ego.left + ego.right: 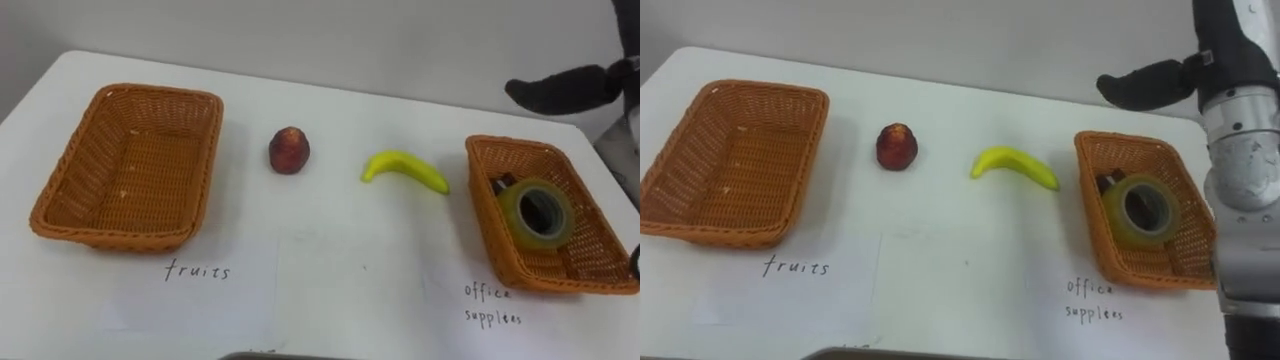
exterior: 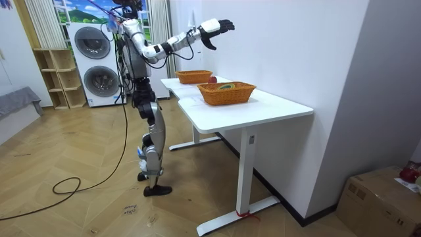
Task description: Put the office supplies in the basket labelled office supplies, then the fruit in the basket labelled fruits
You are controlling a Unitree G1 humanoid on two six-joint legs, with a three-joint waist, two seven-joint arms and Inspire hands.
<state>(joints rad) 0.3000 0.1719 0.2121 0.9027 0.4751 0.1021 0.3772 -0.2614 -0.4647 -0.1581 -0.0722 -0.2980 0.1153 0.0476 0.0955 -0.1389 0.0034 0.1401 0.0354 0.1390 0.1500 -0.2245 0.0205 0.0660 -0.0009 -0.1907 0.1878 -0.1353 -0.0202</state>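
While peach, banana lie on table, right hand hovers open, empty, above office basket.

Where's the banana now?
The banana lies on the table, right of centre in the left eye view, between the red fruit and the office-supplies basket, closer to the basket.

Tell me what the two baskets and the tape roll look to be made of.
Left basket and right basket: woven wicker or rattan, it seems, orange-brown and matte; crossing strands show on walls and rims. Tape roll: translucent yellowish film, probably plastic, slightly glossy; its dark inner core's material is unclear.
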